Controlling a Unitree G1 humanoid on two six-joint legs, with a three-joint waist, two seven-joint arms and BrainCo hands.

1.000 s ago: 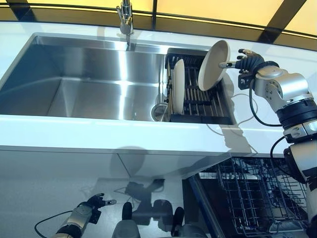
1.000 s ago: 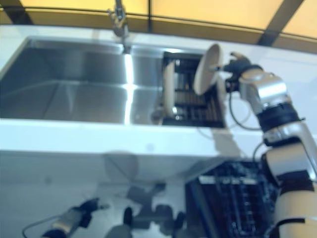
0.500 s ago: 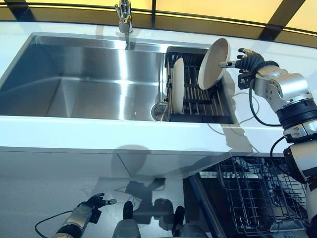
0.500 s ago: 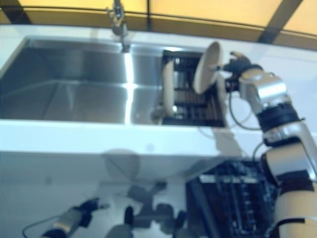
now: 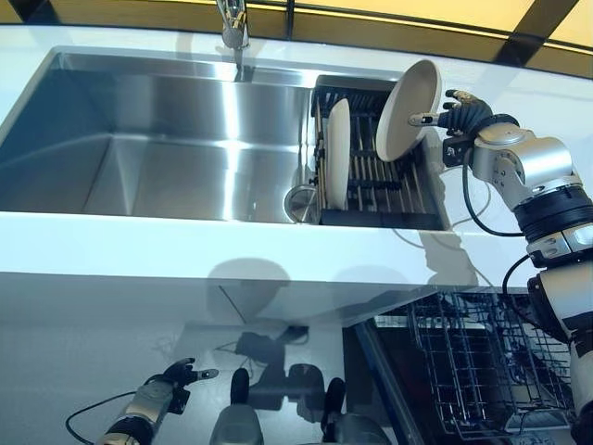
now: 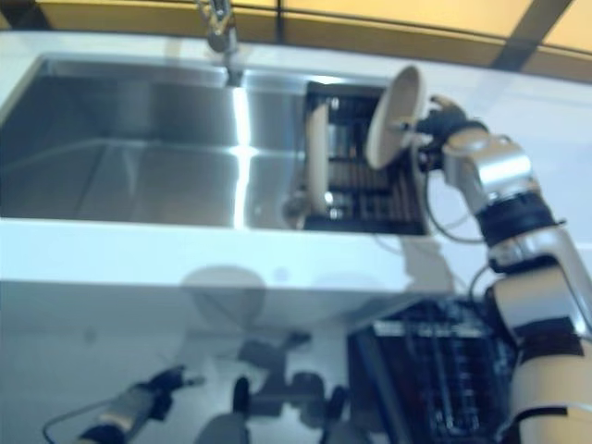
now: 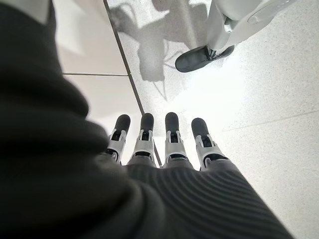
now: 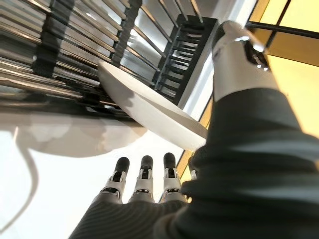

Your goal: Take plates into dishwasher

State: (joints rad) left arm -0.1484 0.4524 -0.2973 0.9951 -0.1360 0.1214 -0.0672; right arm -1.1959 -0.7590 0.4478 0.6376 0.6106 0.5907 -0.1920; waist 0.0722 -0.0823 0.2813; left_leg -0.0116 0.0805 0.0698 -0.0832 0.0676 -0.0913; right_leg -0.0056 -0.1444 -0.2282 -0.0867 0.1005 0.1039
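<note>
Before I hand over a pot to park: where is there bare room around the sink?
The wide sink basin, from the faucet across to the rack, looks bare, as does the white counter strip along its front edge. The drying rack is mostly empty: one plate stands in it and the right hand holds another plate above it.

White tabletop w/ steel sink sunk into it. Black dish rack sits at sink's right end; one plate upright in it.
</note>
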